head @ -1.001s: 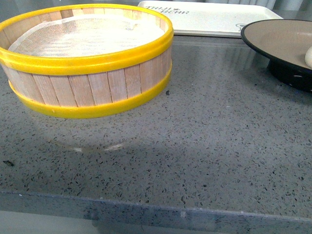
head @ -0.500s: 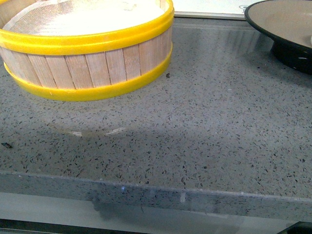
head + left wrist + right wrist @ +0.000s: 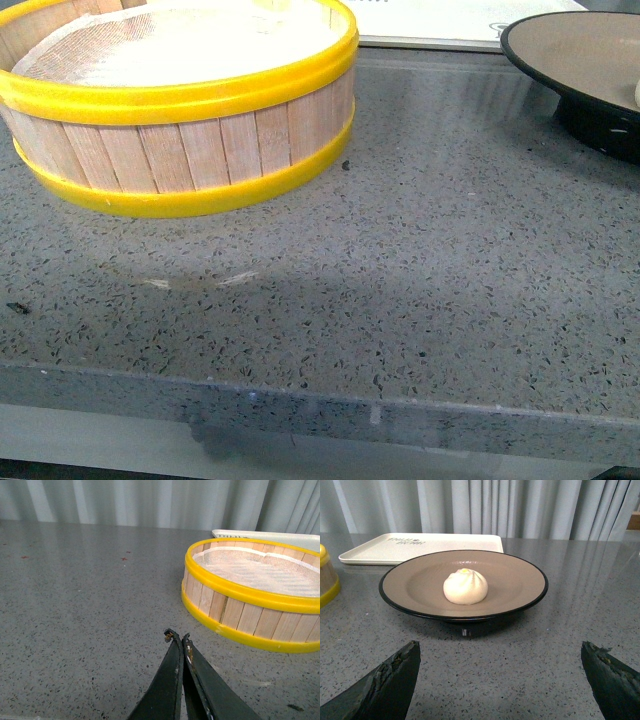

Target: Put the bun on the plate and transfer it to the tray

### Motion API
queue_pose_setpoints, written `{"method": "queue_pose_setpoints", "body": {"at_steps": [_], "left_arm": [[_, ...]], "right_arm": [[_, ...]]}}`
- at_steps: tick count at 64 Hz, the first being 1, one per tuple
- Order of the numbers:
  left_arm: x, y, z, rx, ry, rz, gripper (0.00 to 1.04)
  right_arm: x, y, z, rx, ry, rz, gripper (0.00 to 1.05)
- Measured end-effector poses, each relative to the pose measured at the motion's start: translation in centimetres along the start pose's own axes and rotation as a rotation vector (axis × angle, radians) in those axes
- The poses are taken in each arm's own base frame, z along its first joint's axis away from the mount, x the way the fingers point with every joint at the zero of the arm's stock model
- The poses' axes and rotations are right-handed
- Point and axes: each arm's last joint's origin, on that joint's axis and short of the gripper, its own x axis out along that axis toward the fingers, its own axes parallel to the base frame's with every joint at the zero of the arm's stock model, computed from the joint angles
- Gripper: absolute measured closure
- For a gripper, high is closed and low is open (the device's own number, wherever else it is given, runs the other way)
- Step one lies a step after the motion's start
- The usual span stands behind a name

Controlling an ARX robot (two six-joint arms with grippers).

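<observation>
The bun (image 3: 465, 586) sits centred on the plate (image 3: 520, 580), tray (image 3: 445, 544) just behind the plate — right gripper (image 3: 500, 650) faces the plate with jaws spread wide, apparently to take its rim; left gripper (image 3: 177, 636) pinched together, empty.

It looks like a kitchen corner indoors, with a grey speckled stone tabletop (image 3: 450, 280), grey curtains (image 3: 485, 505) behind, and a wooden steamer basket (image 3: 200, 150), plate (image 3: 515, 582) and tray (image 3: 445, 542).
</observation>
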Motion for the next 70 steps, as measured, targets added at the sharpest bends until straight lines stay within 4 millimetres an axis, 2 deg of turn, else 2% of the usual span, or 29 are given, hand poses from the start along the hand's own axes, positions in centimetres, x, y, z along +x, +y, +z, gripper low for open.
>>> {"method": "queue_pose_setpoints", "body": {"at_steps": [9,18,42,66,70], "left_arm": [[0.0,0.0,0.0,0.0,0.0,0.0,1.01],[-0.01,0.0,0.01,0.0,-0.001,0.0,0.69],[-0.01,0.0,0.01,0.0,-0.001,0.0,0.07],[-0.01,0.0,0.01,0.0,-0.001,0.0,0.07],[-0.01,0.0,0.01,0.0,-0.001,0.0,0.07]], "right_arm": [[0.0,0.0,0.0,0.0,0.0,0.0,0.09],[0.0,0.0,0.0,0.0,0.0,0.0,0.09],[0.0,0.0,0.0,0.0,0.0,0.0,0.09],[0.0,0.0,0.0,0.0,0.0,0.0,0.09],[0.09,0.04,0.18,-0.057,-0.012,-0.089,0.09]]}}
